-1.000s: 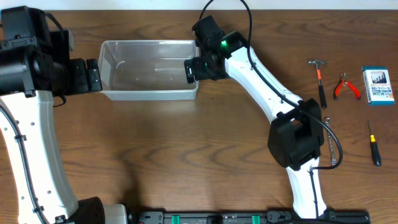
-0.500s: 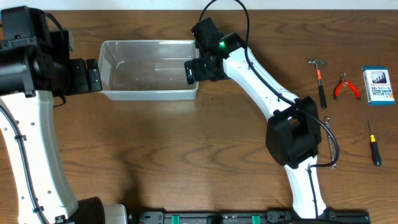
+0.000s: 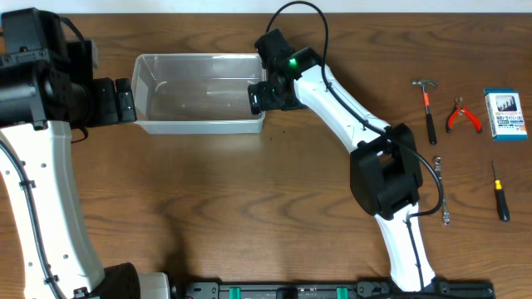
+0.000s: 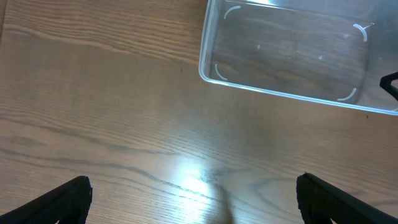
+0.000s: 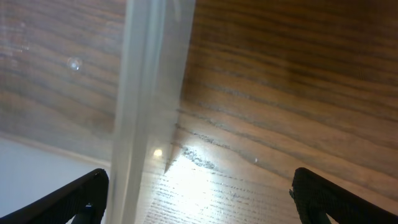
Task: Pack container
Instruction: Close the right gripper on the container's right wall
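The container (image 3: pixel 198 124), a clear rectangular bin, stands at the back of the table with nothing showing inside it. My right gripper (image 3: pixel 257 95) is at its right end, open. In the right wrist view the bin's end wall (image 5: pixel 149 93) runs between the jaws, close to the left finger (image 5: pixel 81 200); the other finger (image 5: pixel 339 199) is over bare wood, and neither visibly touches it. My left gripper (image 3: pixel 126 101) hovers just left of the bin, open and empty. In the left wrist view the container (image 4: pixel 214 73) lies ahead at the upper right, and my gripper (image 4: pixel 196 202) is over bare table.
Hand tools lie at the right: a hammer (image 3: pixel 427 108), red-handled pliers (image 3: pixel 462 116), a screwdriver (image 3: pixel 499 191) and a small blue-and-white box (image 3: pixel 505 114). The right arm's elbow (image 3: pixel 382 178) stands between the bin and these tools.
The right arm's elbow has shifted slightly left; its gripper stays at the bin's right end. The container and left arm have not moved.
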Motion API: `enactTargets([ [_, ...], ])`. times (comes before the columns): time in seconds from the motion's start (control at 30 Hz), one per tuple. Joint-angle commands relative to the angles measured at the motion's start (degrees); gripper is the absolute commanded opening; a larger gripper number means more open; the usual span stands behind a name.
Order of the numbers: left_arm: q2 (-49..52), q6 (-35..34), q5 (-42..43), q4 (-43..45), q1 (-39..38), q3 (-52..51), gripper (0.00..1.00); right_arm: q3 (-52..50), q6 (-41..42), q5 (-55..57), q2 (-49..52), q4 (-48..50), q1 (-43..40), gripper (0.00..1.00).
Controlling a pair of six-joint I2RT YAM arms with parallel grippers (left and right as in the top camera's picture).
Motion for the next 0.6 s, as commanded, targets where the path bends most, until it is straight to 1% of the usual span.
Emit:
enactTargets([
  [0.0, 0.24, -0.55, 0.11, -0.13, 0.17, 1.2, 0.98, 0.98, 1.11, 1.05, 0.61, 0.55, -0.87, 0.96],
  [0.17, 0.24, -0.55, 0.11, -0.11, 0.17, 1.2, 0.98, 0.98, 1.18, 1.07, 0.61, 1.9, -1.29, 0.95],
  [0.23, 0.24, -0.55, 0.11, -0.13, 0.17, 1.2, 0.98, 1.05, 1.16, 1.07, 0.61, 2.08, -1.4, 0.91],
  [0.3, 0.24, -0.55, 0.11, -0.13, 0.17, 1.2, 0.98, 1.07, 1.16, 1.05, 0.61, 2.21, -1.49, 0.81],
  [0.33, 0.24, -0.55, 0.11, -0.13, 0.17, 1.2, 0.98, 1.07, 1.16, 1.05, 0.61, 2.25, -1.49, 0.74],
  [0.37, 0.24, -0.55, 0.11, -0.13, 0.17, 1.2, 0.98, 1.07, 1.18, 1.03, 0.61, 2.25, -1.49, 0.71],
  [0.5, 0.24, -0.55, 0.11, -0.13, 0.17, 1.2, 0.98, 1.14, 1.14, 1.03, 0.61, 2.34, -1.49, 0.66],
  [0.57, 0.24, -0.55, 0.11, -0.13, 0.17, 1.2, 0.98, 1.16, 1.11, 1.05, 0.61, 2.51, -1.49, 0.59],
])
